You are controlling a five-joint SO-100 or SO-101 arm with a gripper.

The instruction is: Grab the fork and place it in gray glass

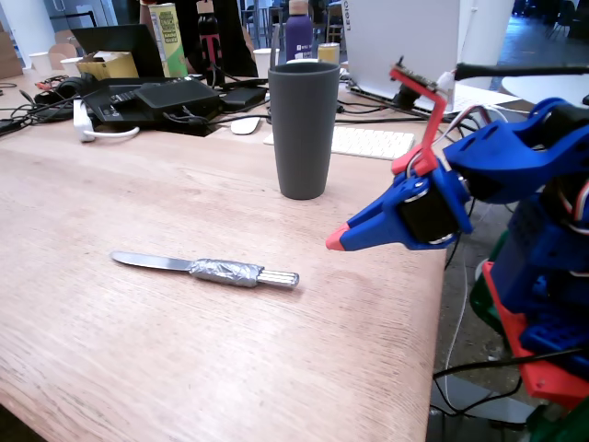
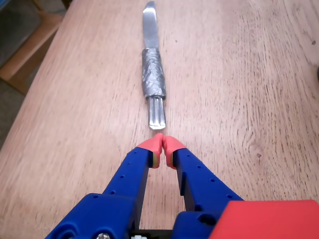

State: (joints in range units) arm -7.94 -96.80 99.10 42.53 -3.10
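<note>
The fork is out of view in both frames. The gray glass [image 1: 303, 129] stands upright on the wooden table [image 1: 138, 368], tall and dark charcoal. A silver knife [image 1: 204, 268] with a thick wad of gray tape around its middle lies flat, left of and nearer than the glass. My blue gripper [image 1: 339, 241] with red tips hovers above the table's right side, to the right of the knife and lower right of the glass. In the wrist view the knife [image 2: 153, 74] lies straight ahead of the gripper [image 2: 162, 142], whose tips touch with nothing between them.
Along the table's far edge sit a purple bottle [image 1: 298, 32], a white keyboard [image 1: 370, 142], black boxes with cables [image 1: 156, 97], small white cups [image 1: 262, 60] and a laptop [image 1: 405, 41]. The table's right edge [image 1: 440, 304] runs just under the arm.
</note>
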